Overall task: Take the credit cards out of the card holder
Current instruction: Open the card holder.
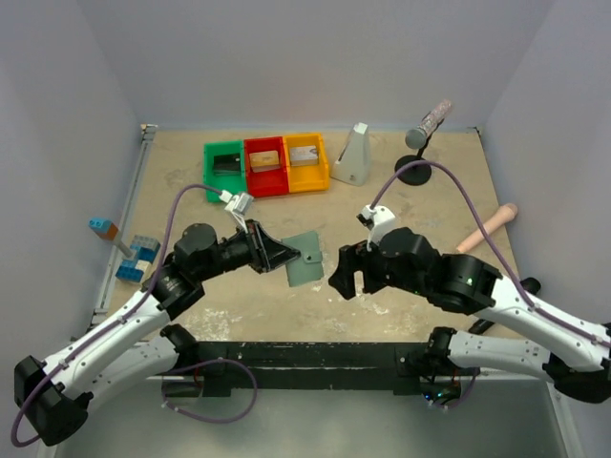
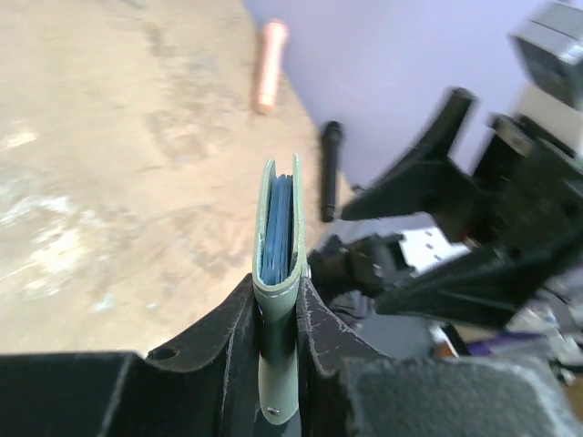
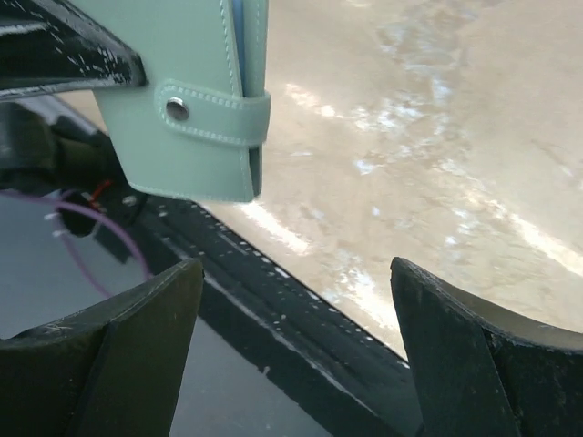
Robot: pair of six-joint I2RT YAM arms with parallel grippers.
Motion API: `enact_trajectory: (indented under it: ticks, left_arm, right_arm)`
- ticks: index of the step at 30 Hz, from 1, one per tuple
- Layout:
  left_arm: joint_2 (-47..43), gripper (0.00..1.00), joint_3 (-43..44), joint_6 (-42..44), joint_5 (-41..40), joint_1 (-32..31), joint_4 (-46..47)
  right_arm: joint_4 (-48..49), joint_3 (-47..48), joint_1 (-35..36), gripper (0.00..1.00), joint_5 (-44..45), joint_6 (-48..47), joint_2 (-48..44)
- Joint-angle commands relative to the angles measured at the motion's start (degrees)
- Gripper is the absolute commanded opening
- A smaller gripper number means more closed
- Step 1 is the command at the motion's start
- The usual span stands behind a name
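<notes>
The card holder (image 1: pixel 305 258) is a grey-green wallet, snapped shut, held in the air above the table. My left gripper (image 1: pixel 279 255) is shut on its left edge. In the left wrist view the card holder (image 2: pixel 278 273) stands on edge between my fingers, with blue inner pockets showing. My right gripper (image 1: pixel 344 280) is open and empty, just right of the wallet. In the right wrist view the card holder (image 3: pixel 182 100) hangs at the upper left with its snap tab closed, above and beyond my open fingers (image 3: pixel 137 337). The credit cards are hidden.
Green (image 1: pixel 225 170), red (image 1: pixel 264 164) and yellow (image 1: pixel 305 160) bins stand at the back. A white wedge (image 1: pixel 354 155), a microphone stand (image 1: pixel 420 143), a tan cylinder (image 1: pixel 487 229) and blue bricks (image 1: pixel 136 258) lie around. A black bar (image 1: pixel 315 358) runs along the near edge.
</notes>
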Motion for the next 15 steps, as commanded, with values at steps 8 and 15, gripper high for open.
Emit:
enact_trajectory:
  ticks: [8,15]
  left_arm:
    - [5.5,0.0,12.4,-0.2,-27.0,-5.8,-32.8]
    - [7.2,0.0,15.5,-6.9,-27.0,-6.7,-37.0]
  right_arm:
    - [-14.5,20.2,10.9,0.87,29.5,1.5,18.5]
    - [-11.9,24.0,12.1,0.82,29.1,2.1,25.8]
